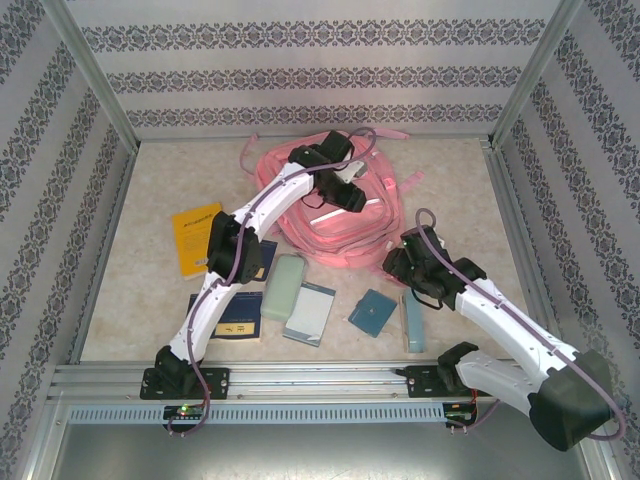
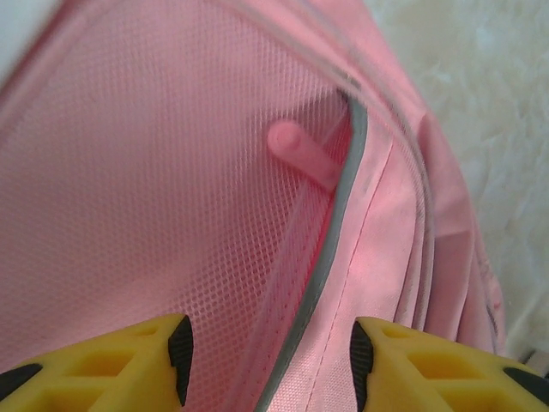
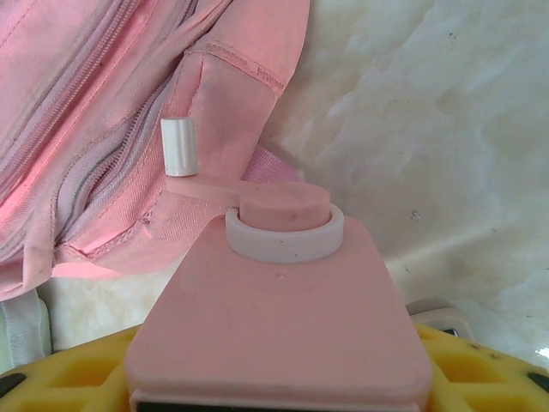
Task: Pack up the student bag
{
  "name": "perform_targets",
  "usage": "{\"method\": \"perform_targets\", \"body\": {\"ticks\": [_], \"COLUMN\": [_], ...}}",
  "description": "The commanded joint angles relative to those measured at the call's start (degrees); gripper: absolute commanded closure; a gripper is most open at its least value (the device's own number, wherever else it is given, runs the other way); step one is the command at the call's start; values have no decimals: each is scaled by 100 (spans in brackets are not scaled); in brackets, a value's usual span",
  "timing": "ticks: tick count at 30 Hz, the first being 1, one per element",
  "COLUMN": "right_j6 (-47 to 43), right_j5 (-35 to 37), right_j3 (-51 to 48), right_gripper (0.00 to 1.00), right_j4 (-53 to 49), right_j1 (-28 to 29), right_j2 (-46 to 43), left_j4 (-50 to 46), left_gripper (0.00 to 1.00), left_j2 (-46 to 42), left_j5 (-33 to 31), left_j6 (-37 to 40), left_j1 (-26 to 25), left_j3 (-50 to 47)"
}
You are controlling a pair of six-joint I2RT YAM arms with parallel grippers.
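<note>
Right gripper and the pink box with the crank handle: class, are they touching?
Touching. The right wrist view shows the pink box seated between the right gripper's yellow fingers, pressed against both.

The student bag (image 1: 340, 240) was pink, with mesh and grey piping. The booklet (image 1: 195, 238) was yellow, the case (image 1: 285, 285) pale green, the table (image 1: 150, 200) mottled beige, the box (image 3: 274, 335) pink with a white ring. The walls (image 1: 300, 75) bore grey floral stripes.

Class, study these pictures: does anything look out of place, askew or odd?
Nothing is spilled or damaged. The student bag lies slumped flat, straps splayed; the yellow book and small teal pad near it sit skewed.
</note>
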Motion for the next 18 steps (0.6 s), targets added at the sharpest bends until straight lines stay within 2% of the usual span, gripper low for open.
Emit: {"method": "perform_targets", "body": {"ticks": [1, 4, 6, 8, 9, 18], "right_j6": [-134, -146, -159, -227, -268, -464], "right_j5": [-251, -350, -393, -464, -483, -640], "right_j3": [-84, -114, -128, -121, -99, 48], "right_gripper": [88, 88, 88, 89, 90, 96], "right_j4": [305, 383, 432, 507, 527, 681], "right_j1": [-100, -143, -165, -167, -170, -237], "right_j2": [-115, -111, -127, -165, -184, -378], "left_j4": [-476, -462, -460, -460, -466, -244], "left_gripper": [49, 58, 74, 95, 100, 100], "left_j2": [113, 130, 105, 63, 9, -1056], "left_j5": [370, 629, 823, 930, 888, 711], "left_j6": [101, 35, -34, -76, -96, -450], "left_j1": [16, 13, 4, 8, 16, 267], "left_j3": [203, 150, 140, 130, 130, 130]}}
